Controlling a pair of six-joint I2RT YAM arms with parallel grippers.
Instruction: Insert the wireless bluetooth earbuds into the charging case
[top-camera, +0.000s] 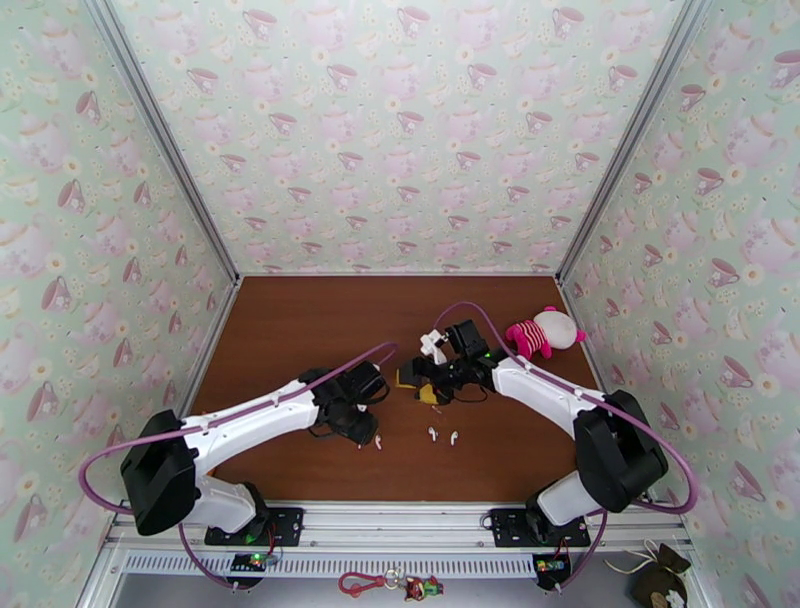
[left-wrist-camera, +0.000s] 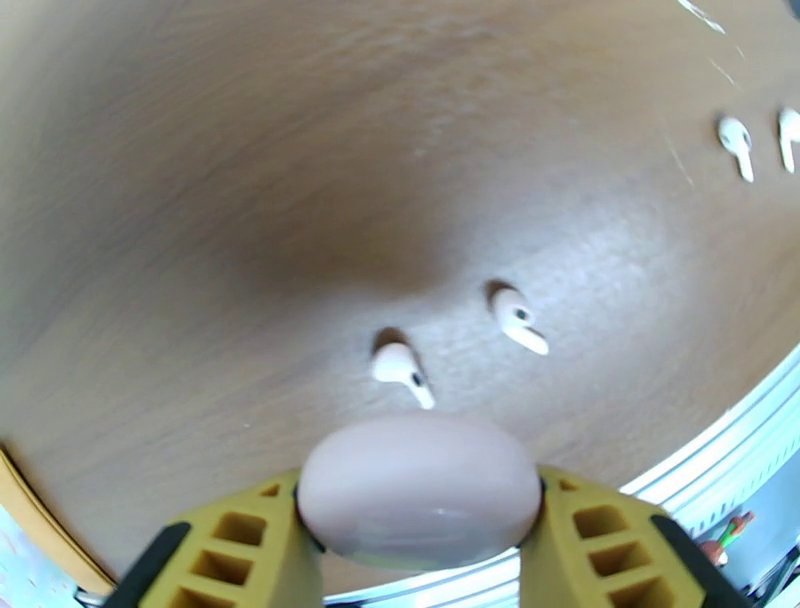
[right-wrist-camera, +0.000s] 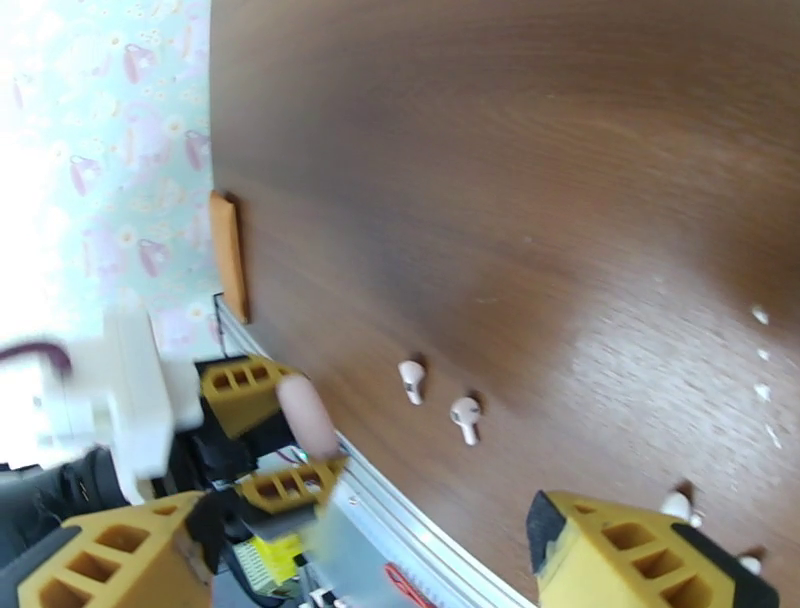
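You have the brown table (top-camera: 300, 330) as the largest thing. A pink and white plush toy (top-camera: 545, 332) lies at its far right corner, well apart from the left arm.

Your left gripper (left-wrist-camera: 420, 510) is clenched on the charging case (left-wrist-camera: 420, 470). This round, pale pink case sits between the two yellow fingers (left-wrist-camera: 240, 545) and is pressed from both sides.

Your right gripper (right-wrist-camera: 370, 535) is released. Its yellow fingers (right-wrist-camera: 640, 555) stand wide apart and grip nothing.

All four earbuds lie on the wood, outside both pairs of jaws. The left pair of earbuds (left-wrist-camera: 400, 368) lies just beyond the held case, close to it but not touching, and the two pieces are a little apart from each other. The right pair of earbuds (left-wrist-camera: 737, 140) lies further to the right, the two pieces side by side. In the top view this pair is between the two arms, closer to the front edge than the right gripper. In the right wrist view it is near the right finger.
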